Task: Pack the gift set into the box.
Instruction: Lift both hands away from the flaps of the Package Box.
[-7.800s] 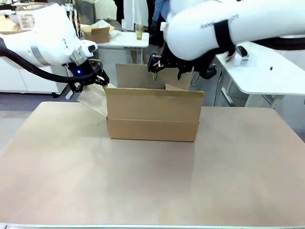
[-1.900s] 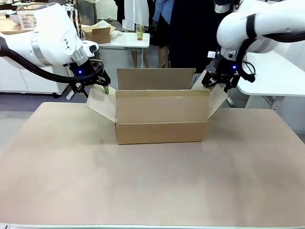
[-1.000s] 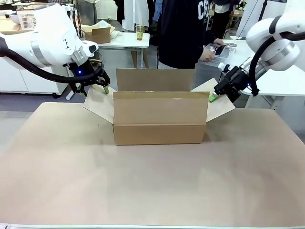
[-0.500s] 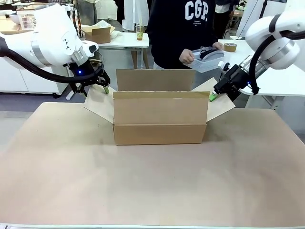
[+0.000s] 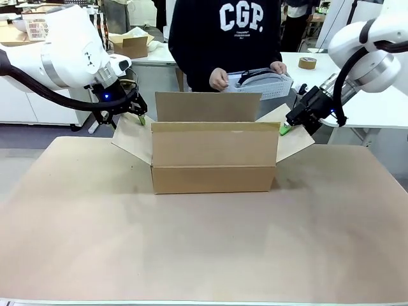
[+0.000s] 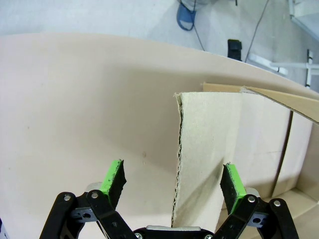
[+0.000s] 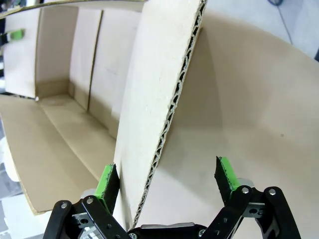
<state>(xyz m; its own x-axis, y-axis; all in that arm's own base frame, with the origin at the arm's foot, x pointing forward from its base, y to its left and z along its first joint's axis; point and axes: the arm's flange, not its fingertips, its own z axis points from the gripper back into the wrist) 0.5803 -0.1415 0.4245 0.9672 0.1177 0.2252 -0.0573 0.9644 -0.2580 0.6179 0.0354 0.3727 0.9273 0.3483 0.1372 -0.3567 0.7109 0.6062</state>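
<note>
Open brown box (image 5: 213, 156), side flaps splayed outward. Left gripper (image 5: 135, 117) at box's left flap (image 5: 134, 137), fingers spread w/ flap edge between them. Right gripper (image 5: 284, 128) spread likewise astride box's right flap (image 5: 294, 141). Behind box, person's hand (image 5: 218, 80) holds white basket (image 5: 258, 81) just above far flap.

Left gripper (image 6: 172, 181), right gripper (image 7: 167, 177) (fingers (image 6: 113, 180) apart).

Lighting: bright, even, diffuse from overhead. Shadows: soft, pale, beside the box (image 5: 215, 156) on the table (image 5: 204, 255). Front view: sharp, colours natural. Wrist views: table edge bows (wide-angle lens).
</note>
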